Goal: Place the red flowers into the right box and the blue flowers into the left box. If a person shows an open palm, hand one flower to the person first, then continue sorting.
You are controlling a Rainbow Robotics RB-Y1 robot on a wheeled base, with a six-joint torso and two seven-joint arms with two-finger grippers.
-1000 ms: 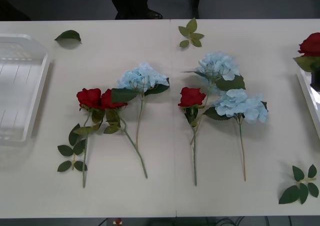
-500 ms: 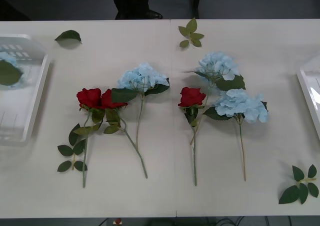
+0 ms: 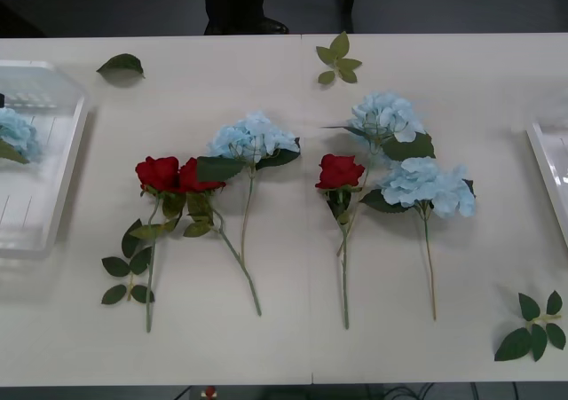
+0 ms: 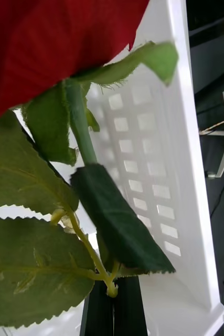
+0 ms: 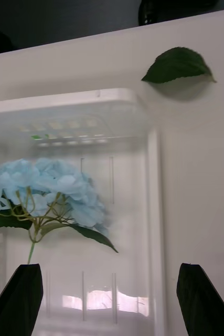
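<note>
On the table (image 3: 293,347) three red roses and three blue hydrangeas lie in two loose groups between the trays. Two roses (image 3: 175,176) sit head to head left of centre, with a hydrangea (image 3: 253,137) just beside them on the right. Right of centre lies the third rose (image 3: 339,171), and next to it two more hydrangeas, one (image 3: 384,116) farther back and one (image 3: 428,185) nearer.

A fourth hydrangea (image 5: 43,186) is over the left tray (image 3: 55,187), at its far end. The left gripper (image 5: 109,294) hangs above that tray with its black fingers (image 5: 18,299) spread wide, nothing between them.

The right gripper (image 4: 113,307) has its fingers pressed together around the stem of another rose (image 4: 54,47), which hangs over the right tray (image 4: 188,173); that tray's edge (image 3: 550,178) shows at the table's right side.

Loose green leaves lie about: one leaf (image 3: 122,63) near the left tray's far corner, a sprig (image 3: 337,58) at the back and another sprig (image 3: 535,325) front right.
</note>
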